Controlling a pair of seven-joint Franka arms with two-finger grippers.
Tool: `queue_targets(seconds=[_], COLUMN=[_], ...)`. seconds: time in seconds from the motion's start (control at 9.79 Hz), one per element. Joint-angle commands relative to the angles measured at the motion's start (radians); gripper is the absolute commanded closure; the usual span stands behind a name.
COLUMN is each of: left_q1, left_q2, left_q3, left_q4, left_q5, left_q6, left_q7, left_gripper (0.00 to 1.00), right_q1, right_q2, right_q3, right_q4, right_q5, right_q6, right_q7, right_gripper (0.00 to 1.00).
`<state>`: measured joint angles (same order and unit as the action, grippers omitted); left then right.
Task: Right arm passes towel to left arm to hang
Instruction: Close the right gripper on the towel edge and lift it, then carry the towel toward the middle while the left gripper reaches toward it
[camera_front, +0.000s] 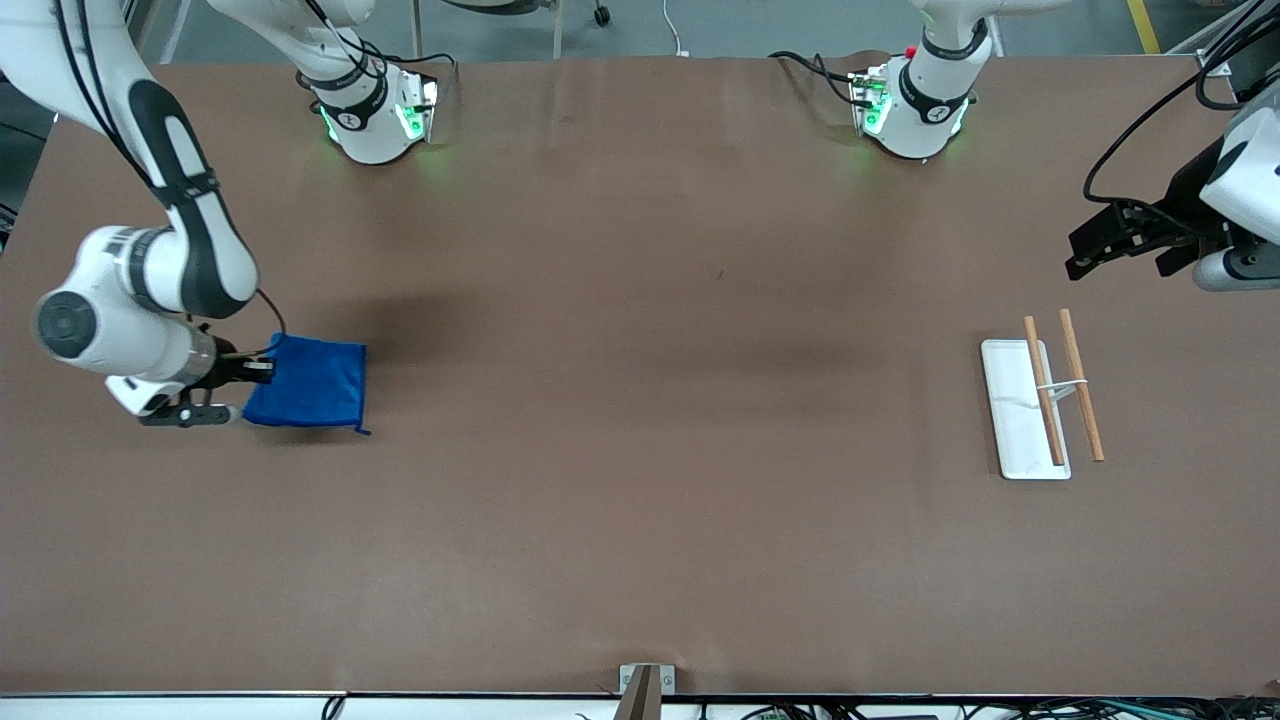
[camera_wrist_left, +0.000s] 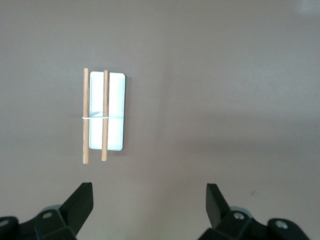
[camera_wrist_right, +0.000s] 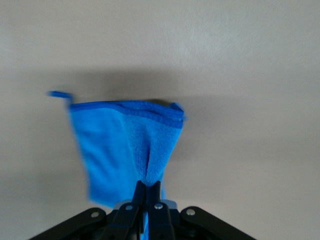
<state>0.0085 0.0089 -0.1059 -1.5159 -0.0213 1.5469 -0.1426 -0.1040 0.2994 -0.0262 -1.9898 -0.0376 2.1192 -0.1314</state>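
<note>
The towel (camera_front: 310, 385) is a bright blue cloth at the right arm's end of the table. My right gripper (camera_front: 262, 371) is shut on one edge of it. In the right wrist view the towel (camera_wrist_right: 125, 150) hangs bunched from the closed fingers (camera_wrist_right: 140, 192), with its small tag sticking out at a corner. My left gripper (camera_front: 1080, 255) is open and empty, up in the air at the left arm's end of the table. In the left wrist view its two fingers (camera_wrist_left: 80, 202) stand wide apart over bare table.
A rack of two wooden rods (camera_front: 1062, 385) on a white base (camera_front: 1012, 410) stands at the left arm's end of the table, nearer the front camera than my left gripper. It also shows in the left wrist view (camera_wrist_left: 96, 116). The table (camera_front: 640, 400) is brown.
</note>
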Motion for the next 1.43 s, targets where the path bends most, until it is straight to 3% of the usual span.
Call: queue_targets(seconds=[0.0, 0.31, 0.51, 0.72, 1.12, 1.33], left_q1=[0.004, 0.004, 0.001, 0.004, -0.008, -0.056], left_q2=[0.014, 0.013, 0.003, -0.004, -0.015, -0.015], left_q3=[-0.003, -0.003, -0.003, -0.003, 0.12, 0.121], left_q4=[0.009, 0.01, -0.001, -0.004, -0.099, -0.154], left_q5=[0.011, 0.006, 0.004, -0.02, -0.389, -0.411], left_q6=[-0.024, -0.024, -0.022, -0.024, -0.033, -0.031], left_q7=[-0.017, 0.006, 0.027, 0.113, 0.264, 0.311], left_gripper=[0.01, 0.01, 0.01, 0.01, 0.0, 0.0], right_q1=[0.007, 0.085, 0.113, 0.142, 0.164, 0.165], right_q2=[-0.019, -0.017, -0.017, -0.014, 0.03, 0.034], right_q3=[0.021, 0.066, 0.121, 0.195, 0.466, 0.561], right_q4=[0.105, 0.236, 0.256, 0.259, 0.259, 0.269], right_q5=[0.03, 0.224, 0.508, 0.75, 1.245, 1.466], right_q6=[-0.153, -0.275, -0.251, -0.149, 0.215, 0.284], right_q7=[0.029, 0.032, 0.021, 0.032, 0.03, 0.016], right_gripper=[1.0, 1.0, 1.0, 1.0, 1.0, 1.0])
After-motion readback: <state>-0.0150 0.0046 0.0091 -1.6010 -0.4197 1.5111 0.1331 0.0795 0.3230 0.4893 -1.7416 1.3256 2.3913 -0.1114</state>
